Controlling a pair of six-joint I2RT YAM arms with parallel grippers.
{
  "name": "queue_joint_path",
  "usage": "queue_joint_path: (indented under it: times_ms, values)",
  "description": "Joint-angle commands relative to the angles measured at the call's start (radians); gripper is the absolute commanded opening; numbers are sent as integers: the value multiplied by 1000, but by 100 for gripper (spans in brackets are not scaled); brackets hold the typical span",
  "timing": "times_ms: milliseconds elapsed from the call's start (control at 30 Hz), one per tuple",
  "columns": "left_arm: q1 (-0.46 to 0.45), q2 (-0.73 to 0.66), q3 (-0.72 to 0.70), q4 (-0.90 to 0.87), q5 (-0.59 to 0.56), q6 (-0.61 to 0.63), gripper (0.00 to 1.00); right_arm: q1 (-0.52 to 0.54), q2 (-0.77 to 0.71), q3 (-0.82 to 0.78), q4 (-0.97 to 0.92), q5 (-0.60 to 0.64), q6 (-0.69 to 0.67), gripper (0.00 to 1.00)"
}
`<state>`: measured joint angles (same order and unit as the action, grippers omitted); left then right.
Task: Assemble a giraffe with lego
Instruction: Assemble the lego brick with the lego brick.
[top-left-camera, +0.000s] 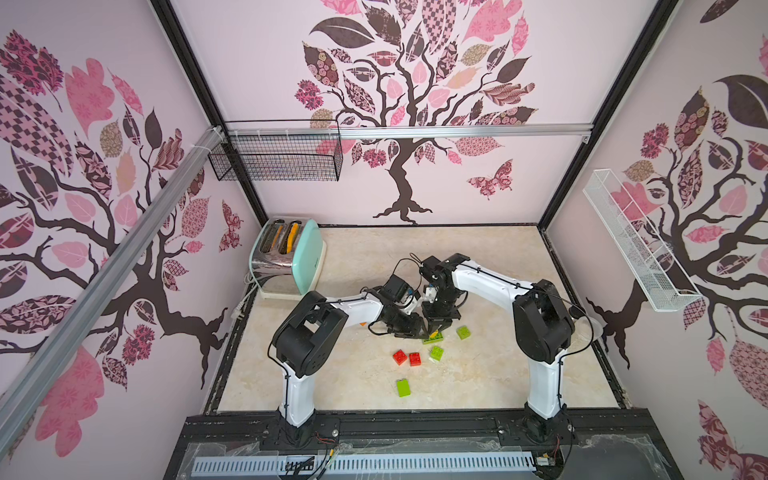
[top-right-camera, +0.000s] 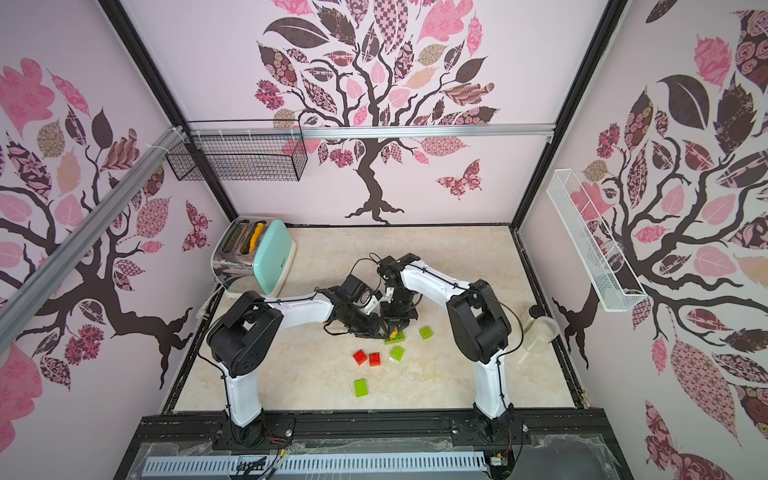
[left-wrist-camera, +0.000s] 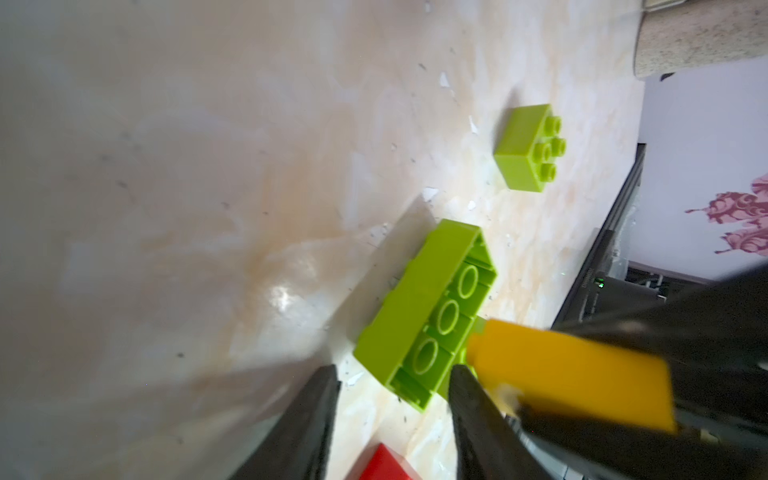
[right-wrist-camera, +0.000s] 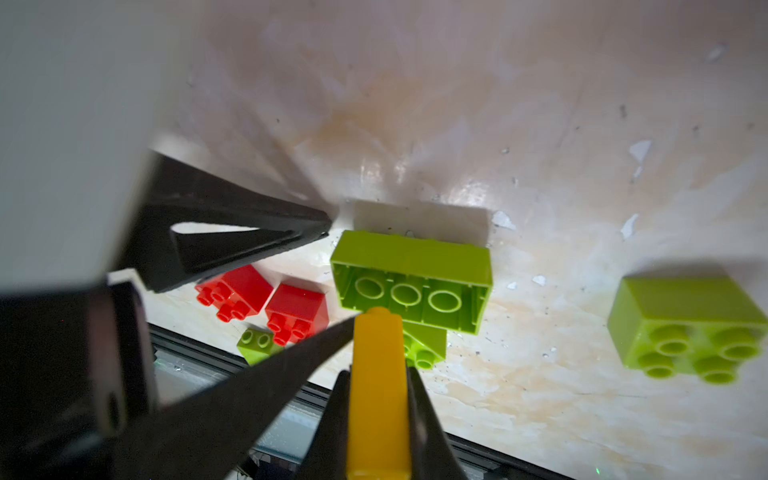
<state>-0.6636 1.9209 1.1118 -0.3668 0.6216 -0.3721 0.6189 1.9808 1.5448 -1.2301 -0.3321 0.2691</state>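
Observation:
No giraffe figure is in view; the lego lies as loose bricks. A long lime-green brick lies on its side, hollow underside showing. My right gripper is shut on a yellow brick, whose end sits at the long brick's underside. My left gripper is open, its fingers on either side of that brick's near end, touching nothing I can see. Two red bricks and three small lime-green bricks lie on the table.
A mint-green toaster stands at the back left of the marble table. A clear jar lies by the right wall. A black wire basket and a white one hang on the walls. A black rail borders the front.

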Motion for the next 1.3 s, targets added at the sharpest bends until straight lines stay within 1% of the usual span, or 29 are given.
queue_joint_path:
  times_ms: [0,100,200,267,333,433,500,600,700,800,967,1100,1267]
  values:
    - [-2,-2,-66,-193,-191,37,60,24,-67,11,-12,25,30,0]
    - [35,-147,-98,-164,-129,29,64,27,-60,37,-54,59,66,0]
    - [108,-277,-143,-143,-100,22,64,33,-48,60,-86,73,94,0]
    - [159,-359,-178,-131,-127,43,64,40,-42,73,-90,84,100,0]
    - [192,-443,-210,-118,-181,100,65,44,-32,83,-83,91,111,0]
    - [202,-563,-234,-112,-263,217,71,58,-8,104,-86,90,129,0]
    - [213,-621,-247,-104,-280,264,77,72,12,124,-92,95,130,0]
    - [246,-659,-247,-95,-261,297,85,79,32,136,-86,96,136,0]
    - [280,-675,-236,-104,-274,318,89,85,53,157,-81,81,128,0]
    - [298,-684,-240,-102,-280,333,92,101,75,178,-90,103,108,0]
    - [298,-685,-242,-100,-258,334,94,106,102,159,-74,95,102,0]
    - [298,-679,-242,-92,-258,329,95,106,115,156,-86,129,102,0]
    - [298,-678,-245,-90,-254,325,95,106,122,155,-86,134,101,0]
